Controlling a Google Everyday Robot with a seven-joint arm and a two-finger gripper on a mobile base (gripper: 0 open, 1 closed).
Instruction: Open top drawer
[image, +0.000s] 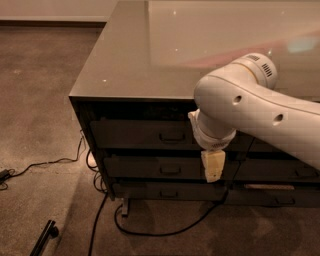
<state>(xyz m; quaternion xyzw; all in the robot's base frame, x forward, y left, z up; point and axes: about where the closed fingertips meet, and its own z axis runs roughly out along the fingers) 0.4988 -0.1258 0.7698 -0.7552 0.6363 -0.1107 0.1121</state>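
Three dark drawers are sitting stacked in the front of a low cabinet (125, 60) with a glossy top; the top drawer (135, 134) is lying just under the cabinet's top edge, its small loop handle (172, 136) showing at centre, its front looking closed and level with the fronts below; the middle drawer (135, 167) and bottom drawer (145, 191) are sitting beneath it. One white arm (250, 105) is reaching in across the cabinet's right side and bending downward; its cream gripper (213, 167) is hanging in front of the cabinet, right of the handles, at the middle drawer's height, apart from the top drawer's handle; it is wide open. Black cable (150, 233) is looping over brown floor (40, 100) before the cabinet; a dark bar (42, 239) is lying to the cabinet's lower left.
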